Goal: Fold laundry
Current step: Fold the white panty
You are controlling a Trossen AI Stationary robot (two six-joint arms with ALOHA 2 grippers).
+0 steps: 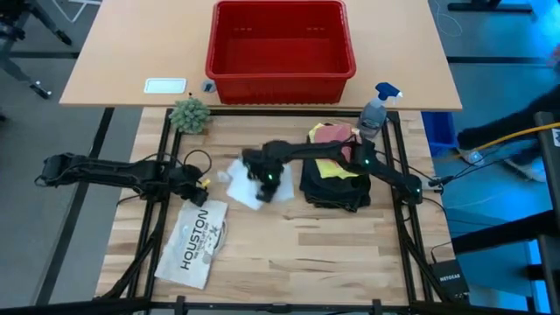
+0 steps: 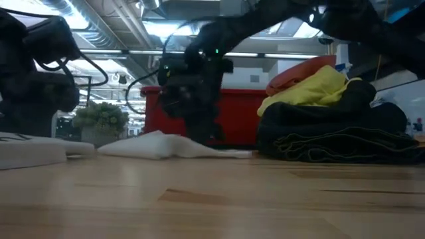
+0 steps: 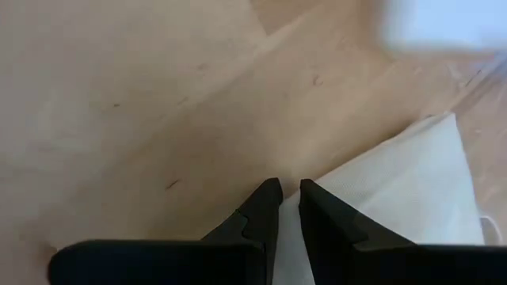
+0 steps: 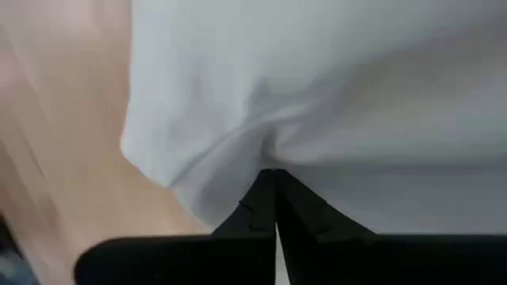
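White cloth [image 1: 248,186] lies mid-table, with the right gripper [image 4: 275,207] clenched on a pinch of it. The left gripper [image 3: 289,207] hovers nearly shut by the table's left edge, holding nothing. Next, judging by this: lift and fold over.

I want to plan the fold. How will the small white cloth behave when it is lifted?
Probably floppy: the white cloth puckers where the right claw pinches it. Likely light and thin: it lies nearly flat on the table.

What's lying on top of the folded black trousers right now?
On the folded black trousers lie a bright yellow T-shirt and a small pink cloth. Anything beneath those two is covered.
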